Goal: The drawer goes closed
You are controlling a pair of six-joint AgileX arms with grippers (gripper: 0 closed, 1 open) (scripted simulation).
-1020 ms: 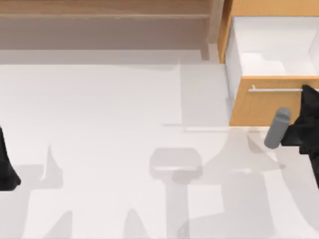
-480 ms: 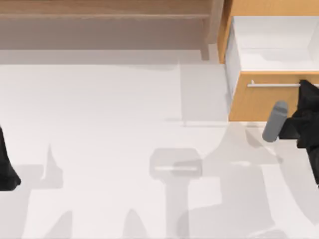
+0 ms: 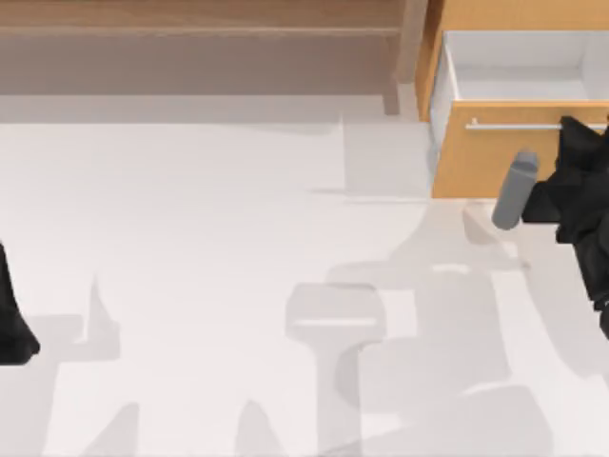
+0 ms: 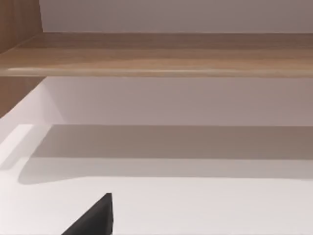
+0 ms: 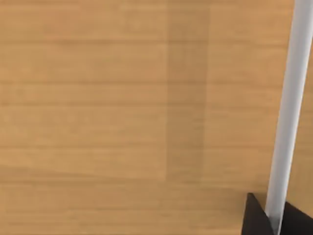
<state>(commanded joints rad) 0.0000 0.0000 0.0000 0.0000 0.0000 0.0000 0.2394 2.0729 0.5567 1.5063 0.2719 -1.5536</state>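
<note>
Drawer [image 3: 519, 114] closing: its orange-tan front panel is sitting in the upper right of the top view, nearer the cabinet than a second ago, and the strip of white interior showing behind it is narrowing from a broad box to a shallow band. The right pincer [image 3: 574, 157] is riding in with the panel at the right end of the silver bar handle [image 3: 519, 126]. In the right wrist view two dark fingertips [image 5: 255, 215] are sitting either side of the handle [image 5: 289, 112], close against the panel [image 5: 122, 107]; the pincer is standing narrow about the bar, though whether it is actually clamping it cannot be told. Judged from the remaining white band, the push is well advanced but unfinished, and more travel in the same direction is needed.

The left pincer [image 3: 13, 324] is staying parked at the left edge of the frame; whether its fingers are open cannot be told.

The white surface [image 3: 219, 248] is carrying only soft grey shadows. A paler brown wooden shelf unit [image 3: 200, 24] is running along the upper edge, left of the drawer, and is appearing again in the left wrist view [image 4: 161, 54].
</note>
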